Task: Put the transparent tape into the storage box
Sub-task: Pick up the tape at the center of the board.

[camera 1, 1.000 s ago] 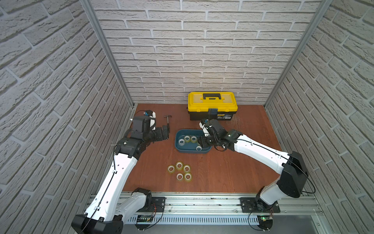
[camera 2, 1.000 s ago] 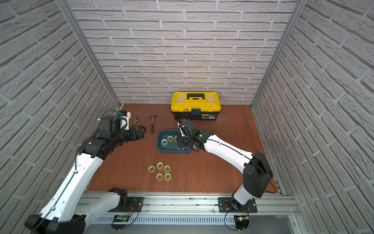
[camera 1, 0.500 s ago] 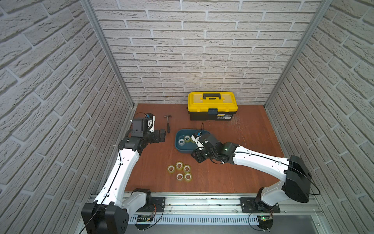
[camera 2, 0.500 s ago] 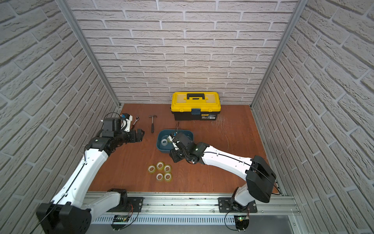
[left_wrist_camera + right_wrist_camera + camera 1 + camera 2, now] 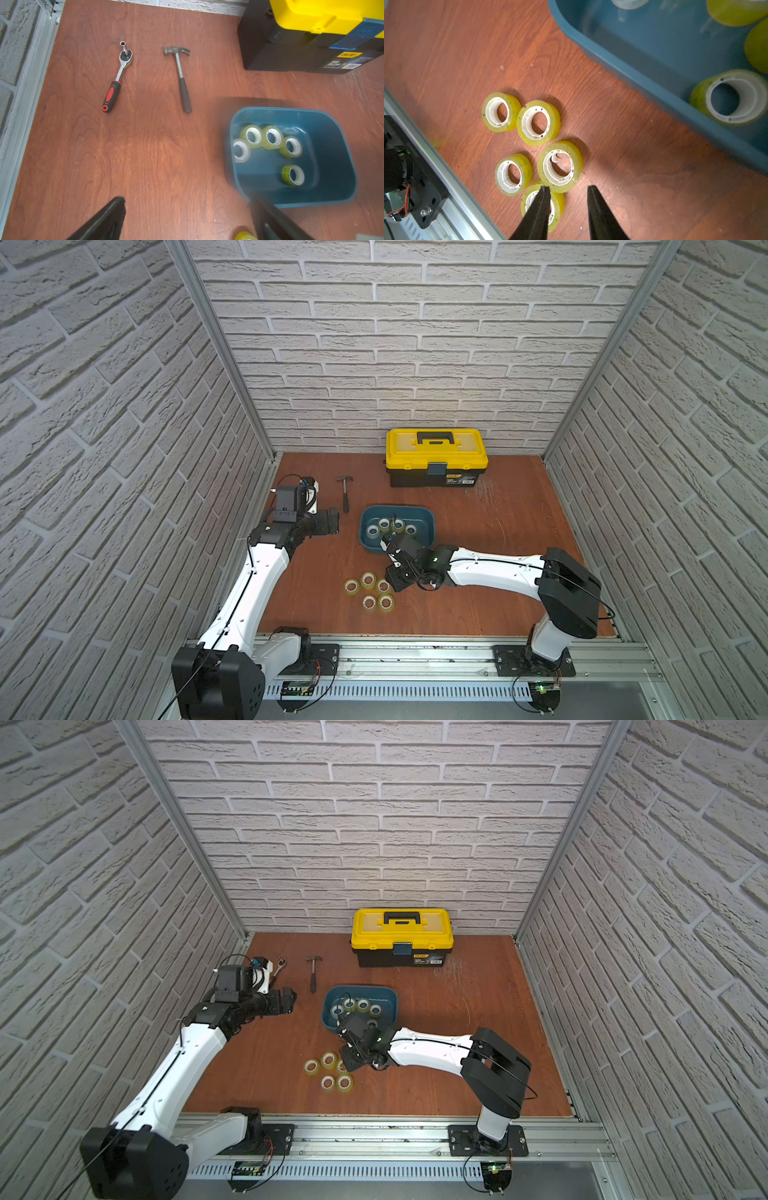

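The right hand (image 5: 569, 188), slightly spread and empty, hangs over five loose transparent tape rolls (image 5: 577, 162) lying flat near the worktop's front edge; the storage box (image 5: 612, 56) sits close behind them; the left hand (image 5: 189, 200), spread wide, is farther off.

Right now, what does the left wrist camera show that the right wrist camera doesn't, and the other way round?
Left wrist only: the ratchet, the hammer and the yellow toolbox. Right wrist only: the whole cluster of five loose tape rolls on the table, the open right gripper at its edge, and the front rail. Both: the storage box with tape rolls inside; the left wrist view also catches one loose roll's edge.
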Robot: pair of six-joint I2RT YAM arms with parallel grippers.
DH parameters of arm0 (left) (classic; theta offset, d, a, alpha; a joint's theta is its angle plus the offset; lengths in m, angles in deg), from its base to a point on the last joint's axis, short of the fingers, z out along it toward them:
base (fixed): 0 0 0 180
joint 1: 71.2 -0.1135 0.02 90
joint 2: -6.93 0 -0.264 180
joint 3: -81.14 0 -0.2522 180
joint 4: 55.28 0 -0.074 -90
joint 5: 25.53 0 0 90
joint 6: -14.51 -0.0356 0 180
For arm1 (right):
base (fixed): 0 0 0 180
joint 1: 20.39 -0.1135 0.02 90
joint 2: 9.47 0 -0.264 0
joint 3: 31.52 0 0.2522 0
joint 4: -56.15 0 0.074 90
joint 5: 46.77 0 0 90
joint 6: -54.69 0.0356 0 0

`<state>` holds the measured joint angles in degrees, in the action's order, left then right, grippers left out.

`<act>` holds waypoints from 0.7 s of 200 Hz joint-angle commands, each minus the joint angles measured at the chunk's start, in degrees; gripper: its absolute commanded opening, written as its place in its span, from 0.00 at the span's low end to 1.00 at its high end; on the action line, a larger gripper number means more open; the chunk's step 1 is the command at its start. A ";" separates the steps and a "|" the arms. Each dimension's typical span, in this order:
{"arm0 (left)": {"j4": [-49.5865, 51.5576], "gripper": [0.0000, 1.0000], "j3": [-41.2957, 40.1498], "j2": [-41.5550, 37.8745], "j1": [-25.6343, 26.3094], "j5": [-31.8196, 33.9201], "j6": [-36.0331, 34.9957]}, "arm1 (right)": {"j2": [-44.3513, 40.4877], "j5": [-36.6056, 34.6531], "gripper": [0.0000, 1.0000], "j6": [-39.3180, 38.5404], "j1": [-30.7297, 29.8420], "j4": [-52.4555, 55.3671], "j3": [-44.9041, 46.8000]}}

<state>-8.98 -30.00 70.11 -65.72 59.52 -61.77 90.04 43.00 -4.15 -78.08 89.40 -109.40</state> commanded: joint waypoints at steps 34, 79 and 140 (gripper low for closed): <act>-1.33 0.98 0.24 -0.69 -0.38 2.36 0.26 | 4.29 -4.11 0.34 1.00 -1.55 2.22 -3.94; -1.38 0.98 0.30 -0.64 -0.33 1.90 0.26 | 6.98 -6.60 0.34 1.62 -1.52 3.39 -5.71; -1.33 0.98 0.28 -0.78 -0.38 2.01 0.17 | 8.81 -6.31 0.34 2.46 -2.07 3.36 -5.39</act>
<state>-8.96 -30.00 70.09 -65.72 61.18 -61.77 98.93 37.69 -2.56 -79.46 92.65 -114.40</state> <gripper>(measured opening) 0.983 0.340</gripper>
